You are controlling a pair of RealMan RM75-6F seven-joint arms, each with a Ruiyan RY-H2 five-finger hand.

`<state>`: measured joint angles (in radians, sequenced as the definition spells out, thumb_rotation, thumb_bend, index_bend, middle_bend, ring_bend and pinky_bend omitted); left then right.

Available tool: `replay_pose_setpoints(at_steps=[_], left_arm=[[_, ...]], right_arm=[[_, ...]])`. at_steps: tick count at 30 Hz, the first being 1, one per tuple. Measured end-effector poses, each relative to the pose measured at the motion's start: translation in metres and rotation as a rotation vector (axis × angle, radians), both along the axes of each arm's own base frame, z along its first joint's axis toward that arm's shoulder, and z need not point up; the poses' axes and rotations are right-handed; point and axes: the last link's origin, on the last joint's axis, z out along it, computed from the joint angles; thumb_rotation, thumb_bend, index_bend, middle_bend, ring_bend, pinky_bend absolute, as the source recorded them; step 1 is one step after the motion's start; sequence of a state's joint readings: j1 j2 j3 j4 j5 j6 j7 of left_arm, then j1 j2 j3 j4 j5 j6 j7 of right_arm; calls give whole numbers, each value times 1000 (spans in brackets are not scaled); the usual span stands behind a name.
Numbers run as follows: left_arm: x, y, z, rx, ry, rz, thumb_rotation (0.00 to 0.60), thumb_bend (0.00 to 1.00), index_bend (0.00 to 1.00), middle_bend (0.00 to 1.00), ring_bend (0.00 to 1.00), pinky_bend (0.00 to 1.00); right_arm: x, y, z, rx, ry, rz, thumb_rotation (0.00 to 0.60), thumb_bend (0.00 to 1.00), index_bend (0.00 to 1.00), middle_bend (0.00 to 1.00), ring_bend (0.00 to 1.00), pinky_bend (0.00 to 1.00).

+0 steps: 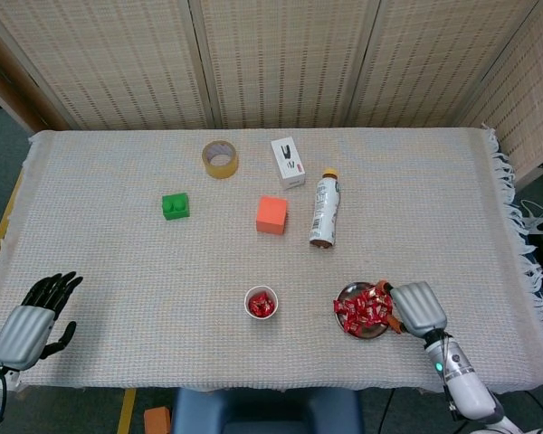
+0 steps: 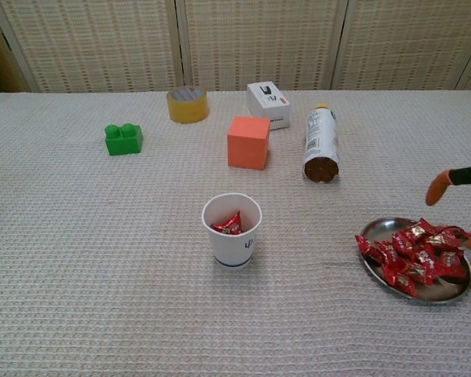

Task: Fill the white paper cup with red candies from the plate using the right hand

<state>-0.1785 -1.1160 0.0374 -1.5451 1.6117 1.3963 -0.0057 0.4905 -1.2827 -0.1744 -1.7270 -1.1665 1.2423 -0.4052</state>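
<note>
Table [image 1: 118, 271] w/ woven cloth: cup [image 1: 261, 302], plate [image 1: 362, 327], bottle [image 1: 323, 210], blocks.

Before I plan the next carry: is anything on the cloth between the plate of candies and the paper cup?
Nothing visible. Bare cloth lies between the plate and the paper cup. The orange cube and the lying bottle sit farther back. The right hand is at the plate's right side.

Right hand [image 1: 418, 307] low at near right, palm down, fingers curled, orange fingertips [image 2: 438, 189] showing. Left hand [image 1: 27, 321] at far left, fingers spread, holding nothing.
</note>
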Motion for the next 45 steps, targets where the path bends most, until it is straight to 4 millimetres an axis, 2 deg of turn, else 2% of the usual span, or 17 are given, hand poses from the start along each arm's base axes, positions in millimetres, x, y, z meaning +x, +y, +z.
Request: replay_pose_setpoints(at_steps=[6,11,18,33,39,45], left_arm=[[1,-1,-1,-3,12,-8,600,485,0,0,16,101],[2,-1,-2,-13,12,-16,600,485,0,5,29,106],[2,-2,-2,-9,11,-27,600,486,0,7,36,112],[0,-1,-1,-10,6,-25,600,488,3,7,35,112],[0,-1,1,-5,2,-23,600,496,2,7,36,113],[1,-2,0,-7,2,-27,600,497,0,7,36,112]], right_arm=[[-39,24,9,-26,-13,-55,600,213,380,923,826,1000],[-54,35,5,-33,-55,-73,600,213,379,923,827,1000],[-46,36,-14,-23,-91,-34,600,213,407,923,836,1000],[-38,23,-35,-8,-85,-29,600,213,477,923,847,1000],[-37,22,-36,-14,-90,-27,600,213,597,923,855,1000],[-35,23,-29,-33,-94,-22,600,213,624,923,858,1000]])
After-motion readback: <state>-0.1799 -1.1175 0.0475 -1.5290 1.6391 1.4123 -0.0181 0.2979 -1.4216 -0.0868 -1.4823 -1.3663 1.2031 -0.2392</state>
